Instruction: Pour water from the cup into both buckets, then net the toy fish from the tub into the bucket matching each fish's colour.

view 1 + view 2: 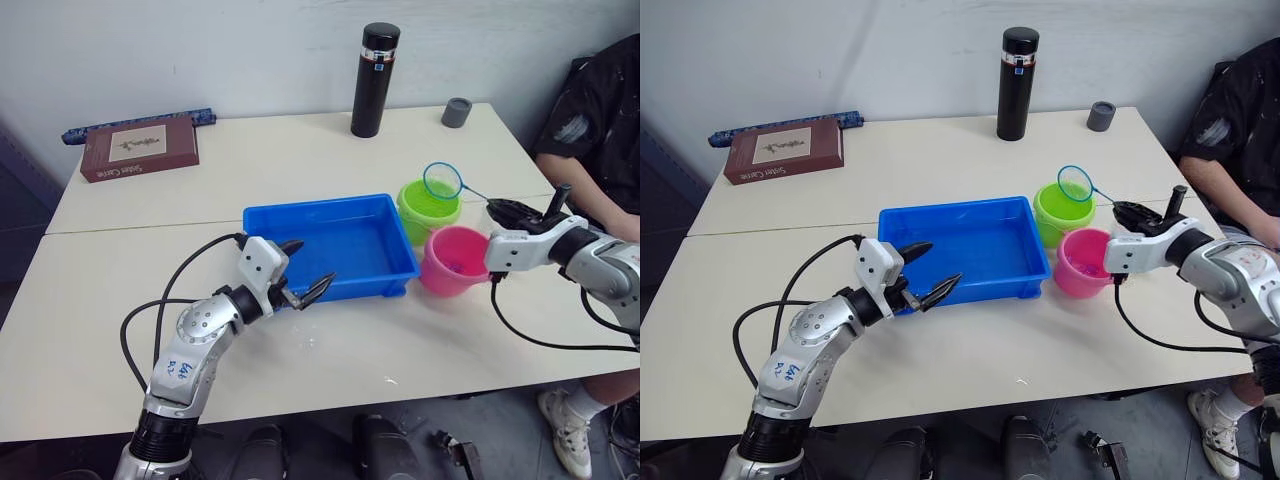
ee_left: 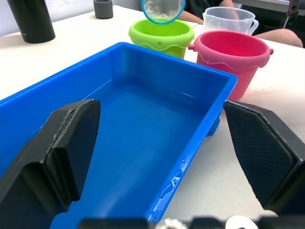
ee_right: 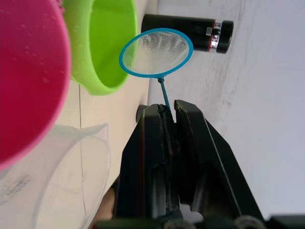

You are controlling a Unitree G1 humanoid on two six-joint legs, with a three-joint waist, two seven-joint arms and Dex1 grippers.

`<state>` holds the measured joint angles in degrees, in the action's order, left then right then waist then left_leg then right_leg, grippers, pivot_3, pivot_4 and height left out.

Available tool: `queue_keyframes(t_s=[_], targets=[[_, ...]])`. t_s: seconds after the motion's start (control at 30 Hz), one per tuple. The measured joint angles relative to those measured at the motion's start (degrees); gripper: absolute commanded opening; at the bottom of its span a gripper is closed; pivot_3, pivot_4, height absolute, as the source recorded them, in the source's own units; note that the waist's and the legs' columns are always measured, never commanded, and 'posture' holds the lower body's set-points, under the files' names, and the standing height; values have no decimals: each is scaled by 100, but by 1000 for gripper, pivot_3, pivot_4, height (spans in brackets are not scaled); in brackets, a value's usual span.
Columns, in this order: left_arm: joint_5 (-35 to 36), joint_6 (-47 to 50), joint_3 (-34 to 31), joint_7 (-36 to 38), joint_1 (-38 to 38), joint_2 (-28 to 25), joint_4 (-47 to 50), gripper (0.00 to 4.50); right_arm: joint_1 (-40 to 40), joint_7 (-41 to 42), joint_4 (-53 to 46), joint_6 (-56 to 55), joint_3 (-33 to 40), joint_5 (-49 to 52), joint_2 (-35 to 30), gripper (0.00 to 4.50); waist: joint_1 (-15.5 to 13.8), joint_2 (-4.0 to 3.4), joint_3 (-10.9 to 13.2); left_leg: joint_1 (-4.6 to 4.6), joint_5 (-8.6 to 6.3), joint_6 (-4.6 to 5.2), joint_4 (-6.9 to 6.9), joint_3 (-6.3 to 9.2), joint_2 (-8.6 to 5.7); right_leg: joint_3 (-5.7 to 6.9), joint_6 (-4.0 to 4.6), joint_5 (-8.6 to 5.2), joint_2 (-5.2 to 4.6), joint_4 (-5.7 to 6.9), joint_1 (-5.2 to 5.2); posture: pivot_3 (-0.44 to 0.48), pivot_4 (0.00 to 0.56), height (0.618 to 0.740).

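The right gripper [image 3: 167, 112] is clamped on the thin handle of a small blue net [image 3: 156, 52], holding its hoop over the green bucket [image 1: 428, 207]. The pink bucket [image 1: 453, 260] stands just beside the green one, both close against the tub's [image 1: 330, 245] right end. The left gripper [image 1: 305, 272] hangs at the tub's near rim with its fingers spread wide and nothing between them. The cup [image 2: 229, 20] sits behind the pink bucket and looks empty, so the pouring seems done. The tub's floor appears bare of fish, and something small and dark lies in the pink bucket, though what it is cannot be told. Judging by this, the netting is at or near its last drop, over the green bucket; whether a fish is in the net is unclear.
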<state>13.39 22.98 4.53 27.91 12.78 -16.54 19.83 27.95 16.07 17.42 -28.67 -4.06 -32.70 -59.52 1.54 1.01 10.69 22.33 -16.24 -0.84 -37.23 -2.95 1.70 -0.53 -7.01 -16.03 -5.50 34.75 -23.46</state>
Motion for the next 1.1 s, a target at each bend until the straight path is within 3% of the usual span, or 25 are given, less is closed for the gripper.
queue_keyframes(t_s=[0.3,0.5,0.77,1.1], targets=[[0,-3,-14,5,-13,-26,15,4445,36,1365,-988,1831,823,2568,859,0,-12,0,0,-3,-1,3,-4,4,3,1,-5,3,0,3,8,0,150,740],[0,-50,-105,-2,-15,-60,19,4445,-438,2300,-2158,3406,1118,4092,1072,0,-28,0,0,-1,-3,7,-5,8,4,3,-5,3,-1,2,8,0,150,740],[72,-19,-381,-3,-21,-276,353,4445,-678,3066,-3034,4750,1133,5172,1073,0,-4,0,0,-2,-4,9,-3,10,6,3,-4,2,0,6,7,0,150,740],[414,353,-898,-28,-18,-684,954,4445,-668,4003,-3131,5440,1111,5821,825,0,-21,0,0,-1,-4,10,-5,10,4,3,-4,2,-1,5,7,0,150,740]])
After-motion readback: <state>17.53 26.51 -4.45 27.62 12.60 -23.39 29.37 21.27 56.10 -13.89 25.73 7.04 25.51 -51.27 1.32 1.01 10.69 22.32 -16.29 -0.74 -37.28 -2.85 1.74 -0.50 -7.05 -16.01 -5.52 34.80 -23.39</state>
